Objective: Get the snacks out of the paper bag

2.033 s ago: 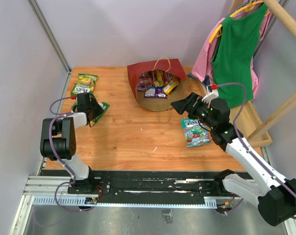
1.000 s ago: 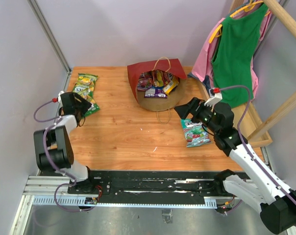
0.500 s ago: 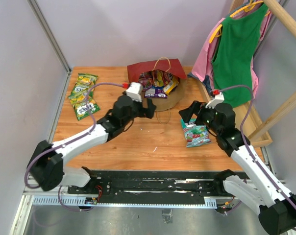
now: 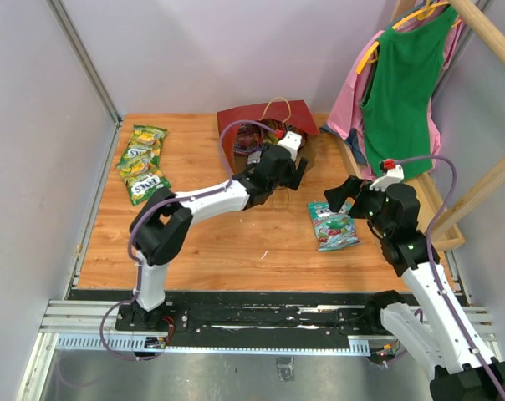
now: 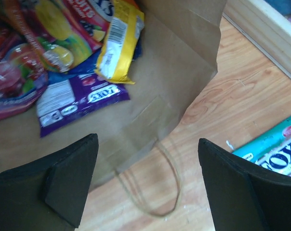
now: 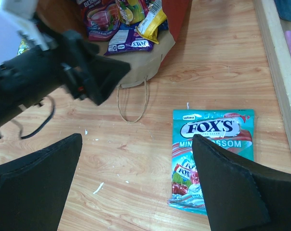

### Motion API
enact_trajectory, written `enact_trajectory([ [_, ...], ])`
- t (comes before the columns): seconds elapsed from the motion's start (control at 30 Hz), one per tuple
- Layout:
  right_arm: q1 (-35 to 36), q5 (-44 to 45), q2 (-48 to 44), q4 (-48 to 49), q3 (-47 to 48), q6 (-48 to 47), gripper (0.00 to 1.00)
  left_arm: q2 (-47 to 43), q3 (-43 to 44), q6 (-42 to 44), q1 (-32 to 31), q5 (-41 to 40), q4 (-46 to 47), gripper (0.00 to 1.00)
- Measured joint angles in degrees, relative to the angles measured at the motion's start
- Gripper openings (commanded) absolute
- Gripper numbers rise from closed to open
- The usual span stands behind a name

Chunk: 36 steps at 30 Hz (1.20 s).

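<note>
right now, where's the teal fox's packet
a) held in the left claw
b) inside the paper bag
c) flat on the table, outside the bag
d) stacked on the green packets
c: the teal packet lies flat on the table, clear of the bag, with the right claw open above it and gripping nothing.
</note>
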Motion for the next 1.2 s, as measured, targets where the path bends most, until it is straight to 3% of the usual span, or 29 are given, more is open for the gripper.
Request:
enact_trajectory([
  [0.17,0.0,0.0,-0.8,-0.7,-0.1,-1.2,0.98,9.6,7.8,-1.6,1.6,4.5,-2.6,0.75],
  [0.4,0.0,0.0,-1.3,-0.9,-0.4,-1.6,0.98,17.1,13.6,-5.3,7.0,9.0,-5.0,0.75],
  [1.03,0.0,-0.9,2.7,3.1,-1.5,-1.4,0.98,26.0,24.7,-16.9,14.3,15.5,-2.5,0.72],
  [1.2,0.0,-1.4,4.4,5.0,-2.2,-1.2,0.98,28.2,25.9,-20.5,14.0,17.2,0.6,0.63],
])
